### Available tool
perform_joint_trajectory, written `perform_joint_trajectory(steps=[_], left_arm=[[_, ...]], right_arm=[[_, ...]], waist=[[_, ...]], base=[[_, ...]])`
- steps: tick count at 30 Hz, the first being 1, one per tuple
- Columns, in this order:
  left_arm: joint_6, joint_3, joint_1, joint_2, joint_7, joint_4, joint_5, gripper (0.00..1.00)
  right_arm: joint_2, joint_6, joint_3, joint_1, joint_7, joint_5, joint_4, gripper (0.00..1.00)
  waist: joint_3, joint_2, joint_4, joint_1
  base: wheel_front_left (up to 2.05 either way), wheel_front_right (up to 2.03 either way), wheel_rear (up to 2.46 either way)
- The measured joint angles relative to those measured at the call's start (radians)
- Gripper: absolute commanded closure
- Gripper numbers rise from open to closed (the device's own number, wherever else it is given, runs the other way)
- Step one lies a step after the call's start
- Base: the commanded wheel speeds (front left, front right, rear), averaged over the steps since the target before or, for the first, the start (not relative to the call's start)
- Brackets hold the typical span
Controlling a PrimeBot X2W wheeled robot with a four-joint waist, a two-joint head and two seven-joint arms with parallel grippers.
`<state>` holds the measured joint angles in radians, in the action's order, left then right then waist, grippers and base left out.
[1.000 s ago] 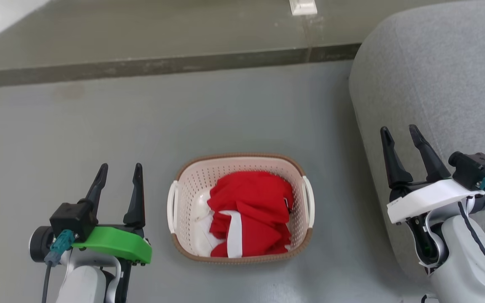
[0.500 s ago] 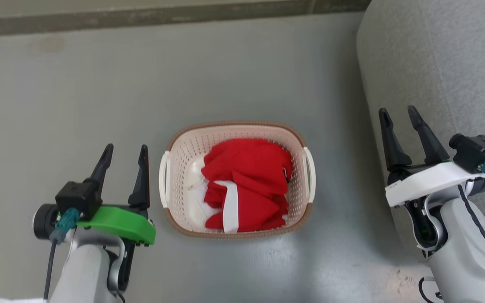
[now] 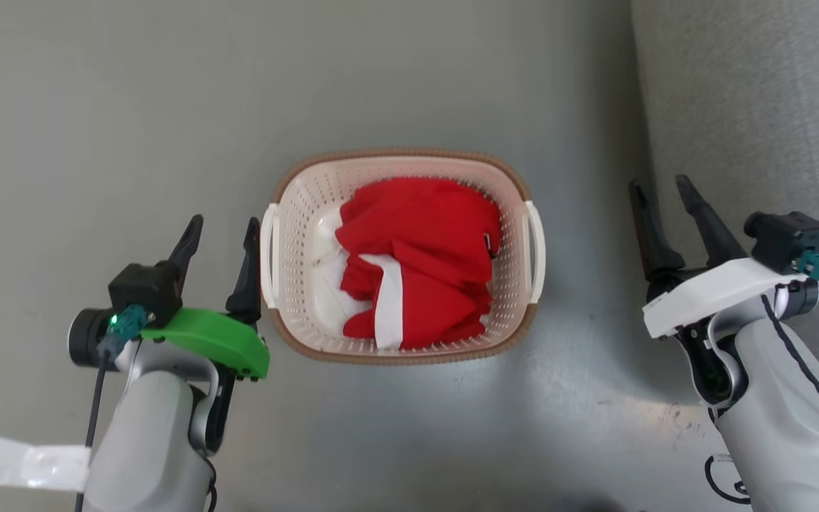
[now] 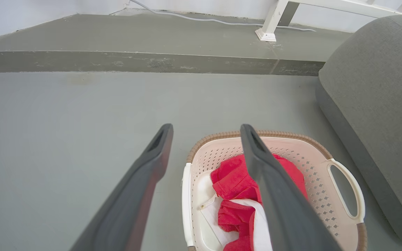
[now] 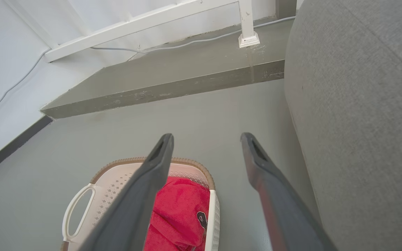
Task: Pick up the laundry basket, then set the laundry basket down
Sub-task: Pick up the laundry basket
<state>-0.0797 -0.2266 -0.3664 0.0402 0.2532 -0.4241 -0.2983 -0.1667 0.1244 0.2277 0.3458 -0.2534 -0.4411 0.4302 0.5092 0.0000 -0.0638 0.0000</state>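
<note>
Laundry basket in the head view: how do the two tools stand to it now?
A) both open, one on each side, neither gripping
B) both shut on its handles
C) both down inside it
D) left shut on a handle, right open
A: the left tool is open beside the left handle of the laundry basket, and the right tool is open, well clear of the right handle.

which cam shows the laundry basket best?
Head view: the whole laundry basket shows from above, rim and both handles included. Both wrist views cut it off at their bottom edge and partly hide it.
</note>
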Motion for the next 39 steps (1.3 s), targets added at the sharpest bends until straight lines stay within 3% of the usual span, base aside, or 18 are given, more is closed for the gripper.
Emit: perform_joint_trajectory(steps=[19, 39], left_arm=[[-0.01, -0.033, -0.227, -0.008, -0.024, -0.248, -0.059, 0.0], [-0.026, -0.094, -0.43, -0.016, -0.052, -0.42, -0.104, 0.0]], right_arm=[[-0.018, 0.0, 0.146, 0.169, 0.005, -0.063, 0.212, 0.0], [-0.01, 0.0, 0.246, 0.342, 0.027, -0.129, 0.375, 0.0]], waist=[[0.201, 0.0, 0.033, 0.0001], [0.385, 0.0, 0.036, 0.0001]], base=[[0.0, 0.0, 0.0], [0.0, 0.0, 0.0]])
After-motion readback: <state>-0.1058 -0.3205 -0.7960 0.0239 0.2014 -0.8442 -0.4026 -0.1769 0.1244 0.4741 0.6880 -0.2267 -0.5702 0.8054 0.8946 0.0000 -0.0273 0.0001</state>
